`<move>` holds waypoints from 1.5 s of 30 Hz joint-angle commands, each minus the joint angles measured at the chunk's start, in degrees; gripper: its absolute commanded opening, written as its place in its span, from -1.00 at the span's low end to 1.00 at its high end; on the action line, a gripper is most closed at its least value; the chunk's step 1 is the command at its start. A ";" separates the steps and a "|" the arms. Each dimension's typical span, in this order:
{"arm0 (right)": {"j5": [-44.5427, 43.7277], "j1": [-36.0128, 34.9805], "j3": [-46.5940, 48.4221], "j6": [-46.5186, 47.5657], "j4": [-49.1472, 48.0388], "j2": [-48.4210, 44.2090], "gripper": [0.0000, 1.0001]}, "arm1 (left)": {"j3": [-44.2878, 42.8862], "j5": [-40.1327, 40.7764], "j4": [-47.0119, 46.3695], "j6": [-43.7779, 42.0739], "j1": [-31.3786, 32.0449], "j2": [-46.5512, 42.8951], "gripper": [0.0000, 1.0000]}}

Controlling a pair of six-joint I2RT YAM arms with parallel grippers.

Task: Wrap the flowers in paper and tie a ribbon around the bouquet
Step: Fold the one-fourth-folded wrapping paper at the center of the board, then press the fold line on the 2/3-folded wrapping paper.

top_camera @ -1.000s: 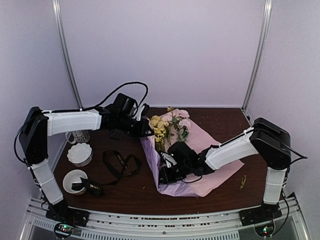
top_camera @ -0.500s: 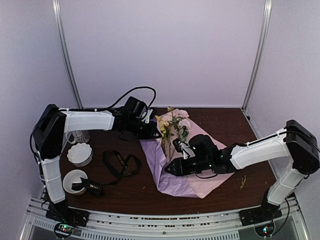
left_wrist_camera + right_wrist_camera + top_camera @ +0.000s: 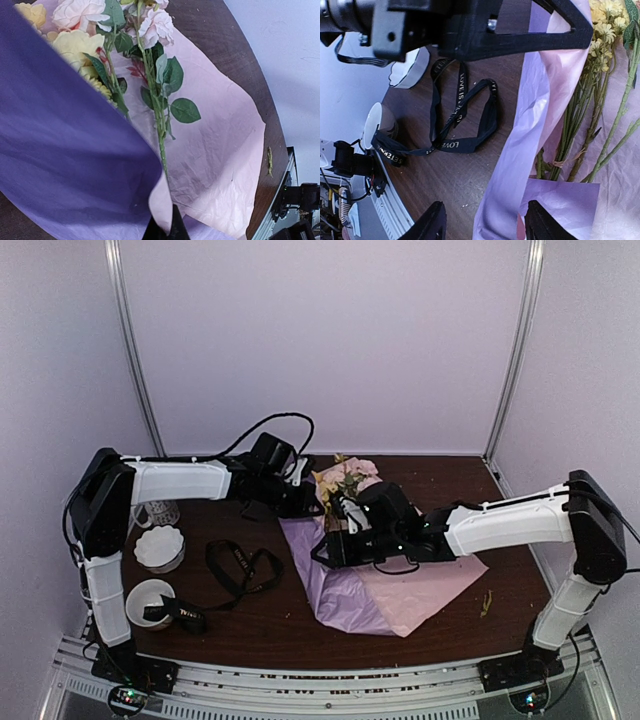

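On the dark worktop [image 3: 480,480] the paper [image 3: 400,595] is held lifted at its nine o'clock edge by the clenched left tool [image 3: 167,230], while the right tool [image 3: 485,222] has been released and moved toward twelve o'clock beside the flowers [image 3: 350,472], so wrapping is judged barely begun.

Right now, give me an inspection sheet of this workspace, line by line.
Surface: dark wooden table, green scrap at right.
Job's things: flowers lying on the paper; ribbon loose on the table at left, untied.
Clutter: fluted white dish; white cup with the ribbon's end across it.
Fingers: left fingers shut on the paper's lifted edge; right fingers open above the paper.
Cables: black cable looping above the left arm.
Surroundings: pale walls, metal uprights.
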State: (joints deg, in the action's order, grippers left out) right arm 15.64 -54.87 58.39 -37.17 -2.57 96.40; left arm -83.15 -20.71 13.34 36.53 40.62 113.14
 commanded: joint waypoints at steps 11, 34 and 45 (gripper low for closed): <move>-2.06 0.29 3.59 3.41 9.11 2.84 -0.75 | -2.27 -0.38 -0.24 -2.39 0.29 0.42 -1.00; 2.33 2.56 -5.22 4.10 5.53 -1.72 -1.00 | 21.91 13.65 -2.99 -49.53 20.79 -27.40 -0.37; 5.18 3.22 -8.11 2.85 3.24 -2.81 -1.00 | 20.44 20.29 -0.83 -55.72 28.39 -14.16 -0.50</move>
State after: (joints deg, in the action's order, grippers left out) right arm 18.94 -52.07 51.16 -33.82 1.85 95.13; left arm -63.59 -2.37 15.14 -15.92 68.66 100.44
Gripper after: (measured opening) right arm 0.007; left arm 0.248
